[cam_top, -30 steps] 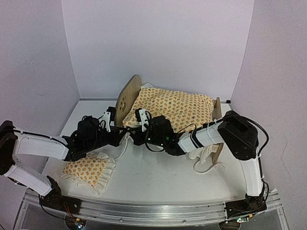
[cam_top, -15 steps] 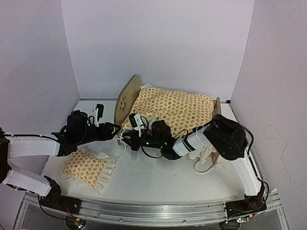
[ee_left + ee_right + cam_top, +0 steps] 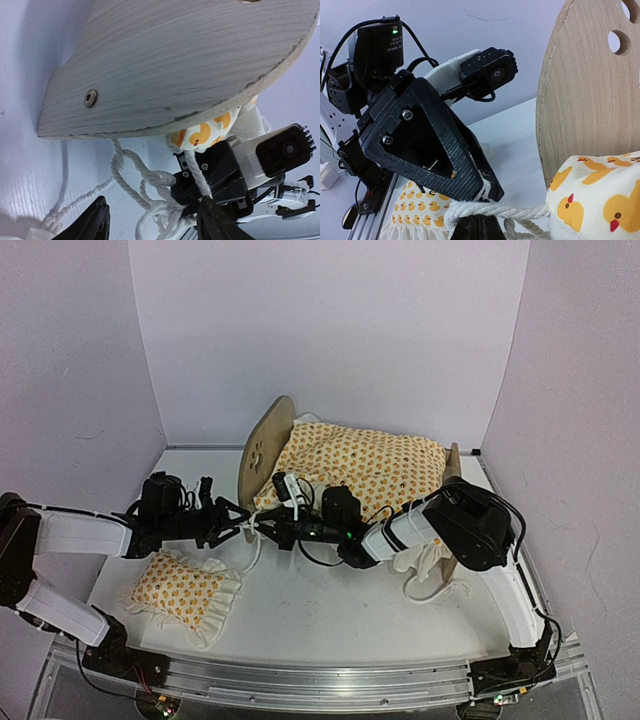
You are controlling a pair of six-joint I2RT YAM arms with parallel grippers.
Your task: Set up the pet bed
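The pet bed stands at the back, its rounded headboard (image 3: 266,445) on the left and its footboard (image 3: 452,472) on the right. A duck-print blanket (image 3: 362,464) covers its top. White rope (image 3: 142,182) hangs from the blanket's corner (image 3: 202,136) below the headboard (image 3: 175,65). My right gripper (image 3: 263,529) is shut on this rope (image 3: 492,211) just in front of the headboard (image 3: 590,100). My left gripper (image 3: 155,222) is open, and the rope's loops lie between its fingertips (image 3: 96,220). It meets the right gripper (image 3: 215,175) tip to tip.
A small ruffled duck-print pillow (image 3: 186,586) lies on the table at the front left, under my left arm (image 3: 90,532). More rope and white ruffle hang at the footboard end (image 3: 432,575). White walls close in the back and both sides.
My left gripper has opened and let go of the rope, and its arm has drawn back a little to the left. My right gripper has reached further left with the rope.
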